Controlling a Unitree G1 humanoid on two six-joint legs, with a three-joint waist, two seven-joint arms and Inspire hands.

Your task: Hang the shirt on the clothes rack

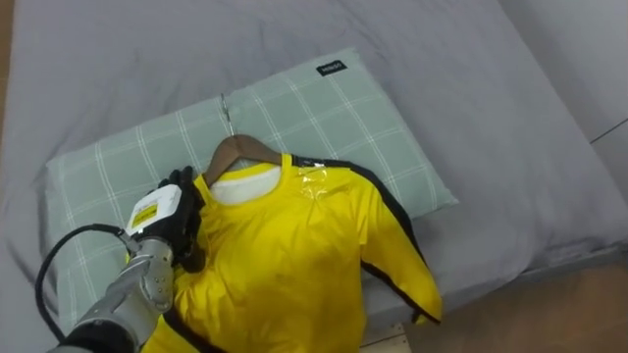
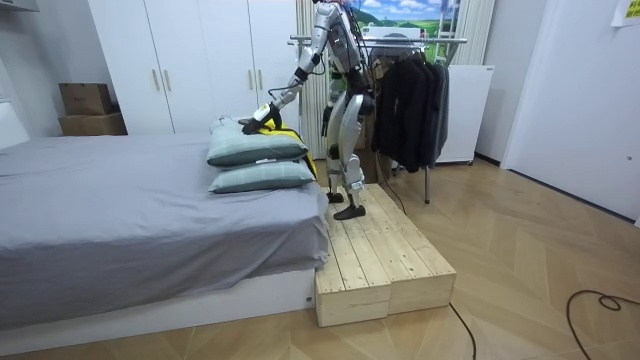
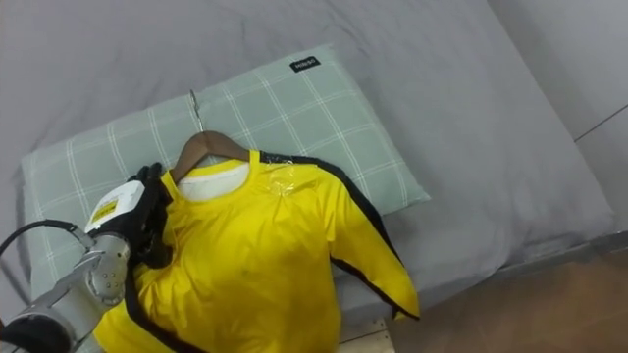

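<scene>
Left eye view — shirt (image 1: 294, 255) (under hand (image 1: 169, 222))

Grey bed (image 2: 120, 220) is filling the room view's left; white wardrobes (image 2: 190, 60) are standing behind; timber platform (image 2: 385, 265) is resting on wooden floor (image 2: 530, 230).

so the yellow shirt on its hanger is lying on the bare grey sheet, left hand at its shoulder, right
No: in the left eye view the yellow shirt and hanger lie on the green checked pillow. The left hand is at its shoulder.
</scene>
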